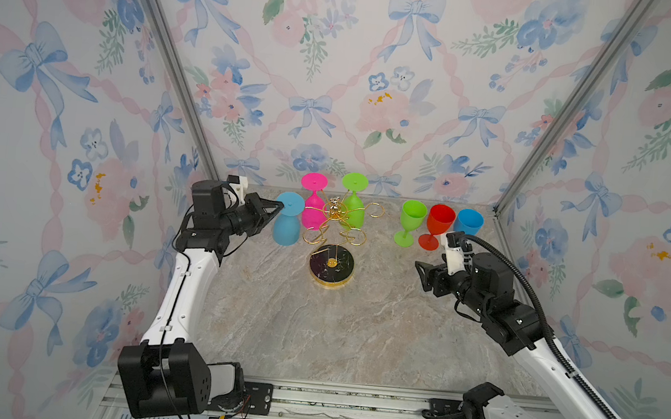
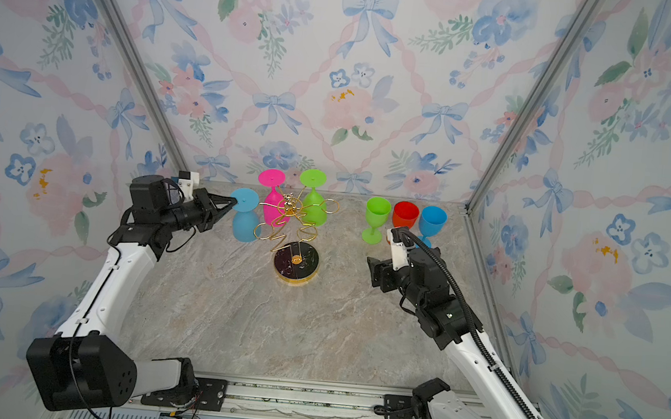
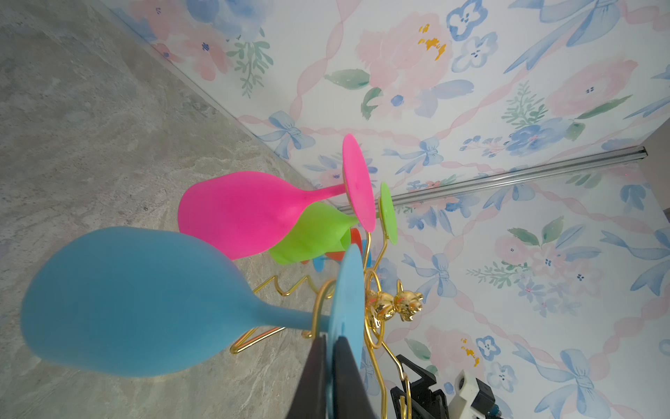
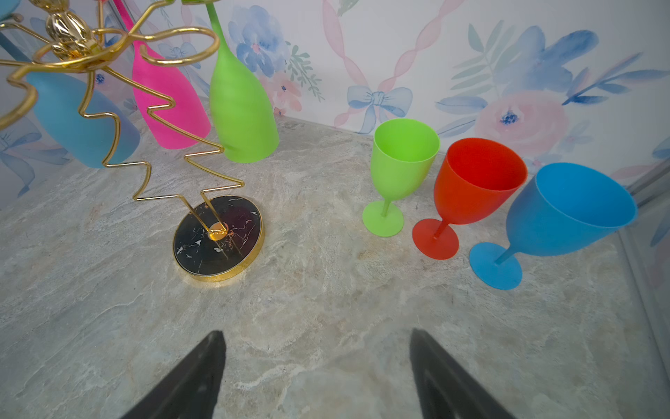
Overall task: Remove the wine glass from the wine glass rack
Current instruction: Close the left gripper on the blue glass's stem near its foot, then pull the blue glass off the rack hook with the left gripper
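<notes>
The left gripper point(image 1: 279, 205) is seen clenched on the edge of the flat foot of the blue wine glass point(image 1: 286, 226). The glass hangs bowl-down from a ring of the wine glass rack point(image 1: 335, 219), directly ahead of the fingertips. Only a thin rim is pinched, so the glass could be lost by slipping. The light wire rack could also be dragged or tipped if the stem is pulled against the ring rather than out through its opening. Just beyond, a pink glass point(image 1: 312, 212) and a hanging green glass point(image 1: 353, 214) could be knocked. Well ahead of the right gripper point(image 4: 316, 332), which is held wide and empty, an upright green glass point(image 4: 402, 159), a red glass point(image 4: 475, 188) and an upright blue glass point(image 4: 565, 214) are seen to contain nothing.
</notes>
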Robot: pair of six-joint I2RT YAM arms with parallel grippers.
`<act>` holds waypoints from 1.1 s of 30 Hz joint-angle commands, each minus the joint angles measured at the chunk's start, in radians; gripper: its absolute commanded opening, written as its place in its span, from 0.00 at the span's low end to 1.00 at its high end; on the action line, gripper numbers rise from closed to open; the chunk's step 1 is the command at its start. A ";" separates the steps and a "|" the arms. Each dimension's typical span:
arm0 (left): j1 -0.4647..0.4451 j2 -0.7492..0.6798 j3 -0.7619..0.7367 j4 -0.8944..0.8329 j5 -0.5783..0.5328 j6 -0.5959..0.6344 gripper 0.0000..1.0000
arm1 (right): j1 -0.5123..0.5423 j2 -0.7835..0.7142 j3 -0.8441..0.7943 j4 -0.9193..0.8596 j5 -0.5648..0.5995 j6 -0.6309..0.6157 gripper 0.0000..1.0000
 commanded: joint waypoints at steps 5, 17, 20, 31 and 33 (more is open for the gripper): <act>-0.017 -0.033 -0.019 0.006 -0.011 -0.022 0.01 | 0.009 0.000 -0.013 0.015 0.012 0.012 0.82; -0.069 -0.054 -0.008 0.006 -0.072 -0.088 0.00 | 0.010 0.004 -0.012 0.013 0.012 0.012 0.82; -0.073 -0.069 -0.004 0.007 -0.095 -0.102 0.00 | 0.010 0.001 -0.012 0.011 0.013 0.012 0.82; -0.128 -0.093 0.022 0.006 -0.168 -0.134 0.00 | 0.009 -0.004 -0.009 0.005 0.014 0.014 0.82; -0.135 -0.093 0.027 0.006 -0.181 -0.138 0.00 | 0.010 -0.006 -0.010 0.004 0.015 0.014 0.82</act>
